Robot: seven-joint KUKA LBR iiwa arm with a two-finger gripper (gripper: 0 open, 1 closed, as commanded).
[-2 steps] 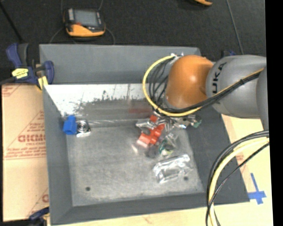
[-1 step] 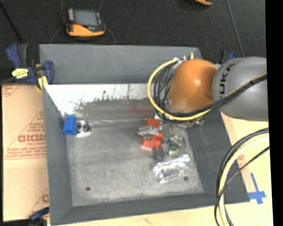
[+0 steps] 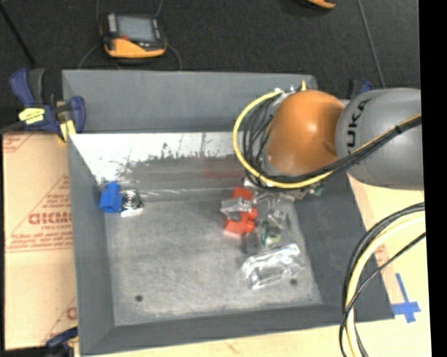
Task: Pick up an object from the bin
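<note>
Hanging over the little heap right of the bin's middle, I have no one thing plainly between my jaws, and whether they stand wide or narrow I cannot tell: my orange cover (image 3: 299, 131) and its yellow cables (image 3: 244, 148) lie across them. Nearest beneath me are a red block (image 3: 240, 225), a second red piece (image 3: 242, 193) close under the cover's edge, a pale silvery piece (image 3: 235, 207) between the two, and a dark greenish thing (image 3: 269, 235) just beside them. A clear plastic piece (image 3: 270, 269) lies a little nearer the front wall, touching or almost touching the heap.

The risk, as I judge it, is the crowding. Closing here could catch two things at once, or nip only a corner of the red block so that it twists out as I rise. The clear plastic piece looks slick and crumpled; it might drag along or slip free. Pressing down blind could also jam me against the floor of the bin (image 3: 175, 274).

Hard to make out: what the silvery and greenish things really are, and where one ends and the next begins. Well apart, by the left wall, a blue thing (image 3: 109, 198) lies touching a small shiny one (image 3: 131, 204); their kinds I cannot name.
</note>
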